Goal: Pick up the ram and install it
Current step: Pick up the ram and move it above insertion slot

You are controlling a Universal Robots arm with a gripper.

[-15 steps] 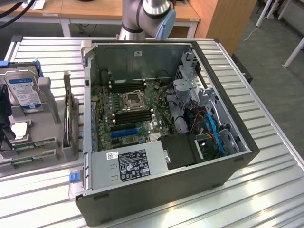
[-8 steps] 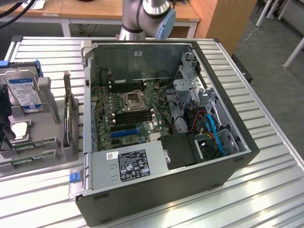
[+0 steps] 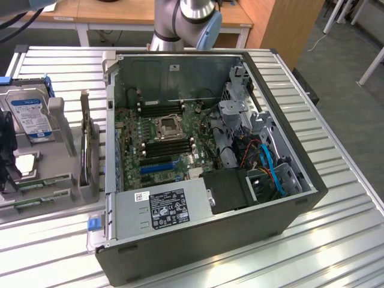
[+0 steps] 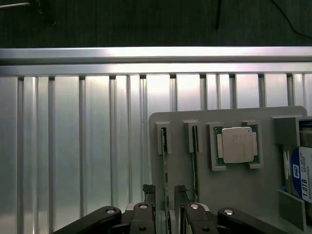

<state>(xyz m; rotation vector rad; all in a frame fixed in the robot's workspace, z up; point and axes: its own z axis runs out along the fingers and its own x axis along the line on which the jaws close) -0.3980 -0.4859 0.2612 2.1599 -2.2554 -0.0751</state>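
**Open gripper (image 4: 165, 191) set astride ram (image 4: 164, 146) in holder**

The ram is seen standing on edge in a slot of the grey holder (image 4: 234, 204), just beside a second stick (image 4: 195, 156) and near the processor chip (image 4: 237, 145). The gripper is spread only partly, with one finger on each side of the ram; nothing is gripped yet. The ram is judged light, stiff, thin and fragile. It is best pinched across its flat faces, with the contact edge left untouched.

Wood desks (image 3: 90, 13) in bkgd, grey floor (image 3: 345, 63), slatted metal tbl (image 3: 345, 240).
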